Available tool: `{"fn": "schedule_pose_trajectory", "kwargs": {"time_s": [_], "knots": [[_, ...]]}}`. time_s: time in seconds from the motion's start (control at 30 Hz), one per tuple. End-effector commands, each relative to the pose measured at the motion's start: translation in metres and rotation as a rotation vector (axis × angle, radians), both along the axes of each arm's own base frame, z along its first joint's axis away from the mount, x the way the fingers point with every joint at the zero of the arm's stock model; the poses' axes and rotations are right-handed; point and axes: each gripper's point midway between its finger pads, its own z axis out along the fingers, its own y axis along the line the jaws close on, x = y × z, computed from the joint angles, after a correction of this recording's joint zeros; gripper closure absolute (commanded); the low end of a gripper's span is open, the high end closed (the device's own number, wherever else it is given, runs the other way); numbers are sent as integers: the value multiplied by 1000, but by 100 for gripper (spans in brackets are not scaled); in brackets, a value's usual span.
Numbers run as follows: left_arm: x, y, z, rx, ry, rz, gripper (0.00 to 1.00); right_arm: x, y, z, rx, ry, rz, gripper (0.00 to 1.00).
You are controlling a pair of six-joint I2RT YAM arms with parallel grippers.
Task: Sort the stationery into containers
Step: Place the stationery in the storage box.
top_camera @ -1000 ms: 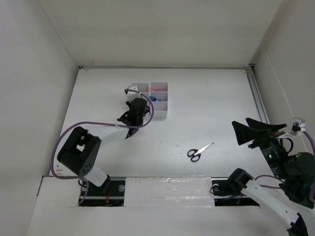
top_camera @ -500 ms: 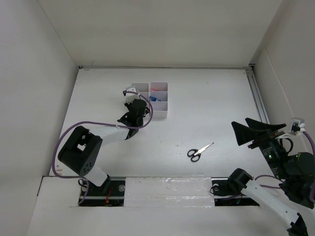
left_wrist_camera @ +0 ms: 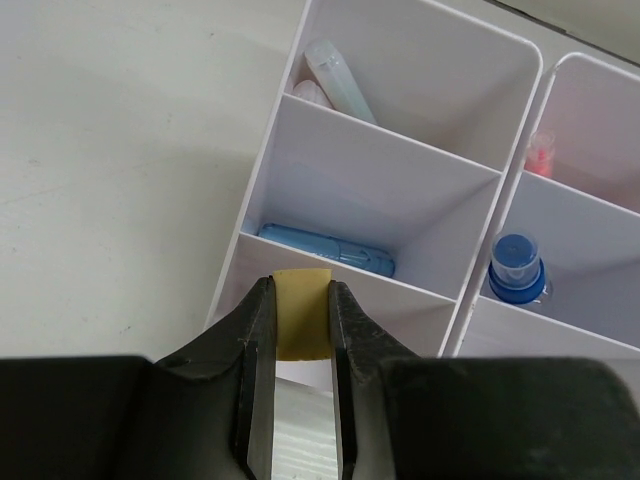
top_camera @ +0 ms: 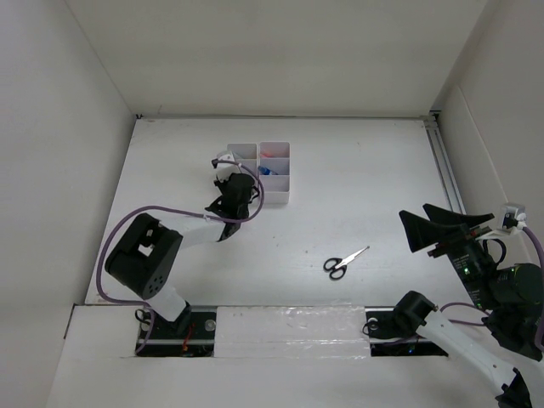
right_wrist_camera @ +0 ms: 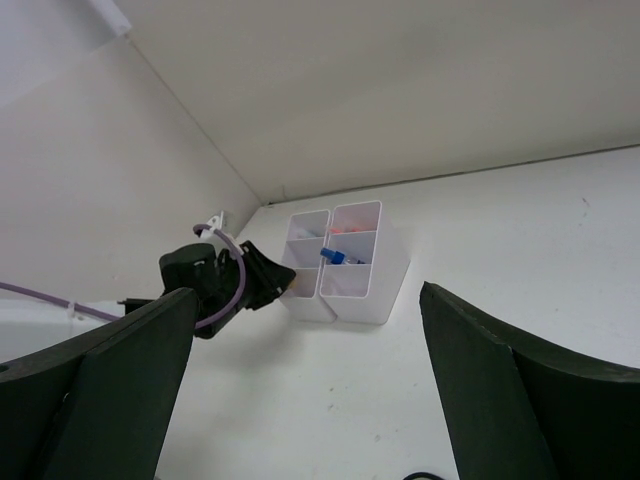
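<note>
My left gripper (left_wrist_camera: 302, 287) is shut on a tan eraser (left_wrist_camera: 303, 318) and hangs over the near compartment of the left white container (left_wrist_camera: 385, 165). In the top view that gripper (top_camera: 245, 181) sits at the near left corner of the two containers (top_camera: 276, 195). The middle compartment holds a blue highlighter (left_wrist_camera: 325, 250). A pale capped pen (left_wrist_camera: 340, 82) lies in the far one. A clear blue-capped bottle (left_wrist_camera: 517, 268) and something pink (left_wrist_camera: 540, 155) are in the right container. Black-handled scissors (top_camera: 344, 262) lie on the table mid-right. My right gripper (top_camera: 415, 212) hovers open at the right, holding nothing.
White walls close in the table on the left, back and right. A metal rail (top_camera: 446, 174) runs along the right edge. The left arm's purple cable (top_camera: 157, 211) loops over the table. In the right wrist view the containers (right_wrist_camera: 345, 265) stand far ahead between my spread fingers.
The left gripper has crept slightly toward the containers with the eraser still in it. The right arm and the scissors have not moved.
</note>
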Motion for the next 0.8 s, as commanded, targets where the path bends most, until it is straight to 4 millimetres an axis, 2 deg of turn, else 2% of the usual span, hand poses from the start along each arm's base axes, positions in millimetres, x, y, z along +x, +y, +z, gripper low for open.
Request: {"fn": "schedule_pose_trajectory", "kwargs": {"time_s": [0.0,0.17,0.23,0.27,0.37,0.43,0.53,0.57,0.77], "knots": [[9,-1,15,-29,-56,28,100,-4,0,9,10,-37,18,2],[10,2,13,-13,-57,43,99,-4,3,7,9,-38,27,2],[10,2,13,-13,-57,43,96,-2,4,6,-6,-35,25,2],[9,2,17,-18,-65,43,90,-2,4,6,-6,-35,25,2],[9,2,17,-19,-65,43,82,-2,6,6,-7,-37,34,2],[8,1,13,-17,-55,31,71,-3,6,8,-1,-43,34,2],[4,0,18,-35,-66,11,60,-1,7,7,-7,-37,34,2],[3,-4,27,-51,-89,2,52,-1,7,7,-7,-37,34,2],[-9,-12,49,-52,-136,-5,44,-1,12,8,-20,-44,54,2]]}}
